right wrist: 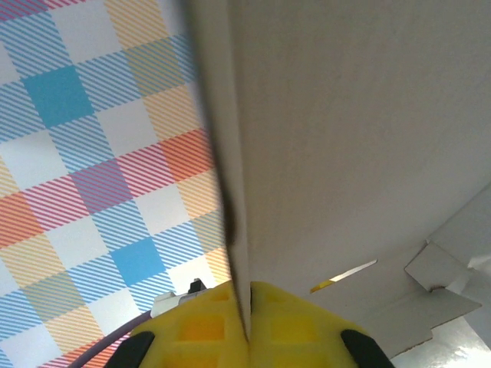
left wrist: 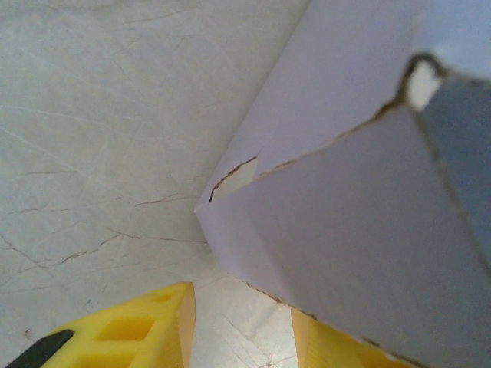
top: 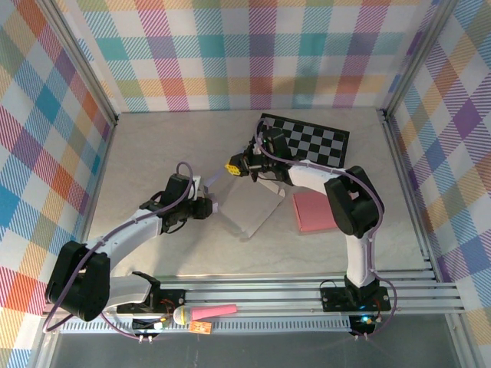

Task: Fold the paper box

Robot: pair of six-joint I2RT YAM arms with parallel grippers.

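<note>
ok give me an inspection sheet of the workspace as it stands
surface: pale marbled table, fine crack-like lines, no spills seen
job's things: white paper box mid-table, partly folded, one panel raised, a short slit or tear by one corner
clutter: checkered mat back right; pink pad right of the box; pink stick-like item on the front rail
grippers: left gripper open, box corner over one finger; right gripper shut on the raised panel's edge
cables: purple cables run along both arms, looping near the wrists
surroundings: plaid walls on three sides
</note>
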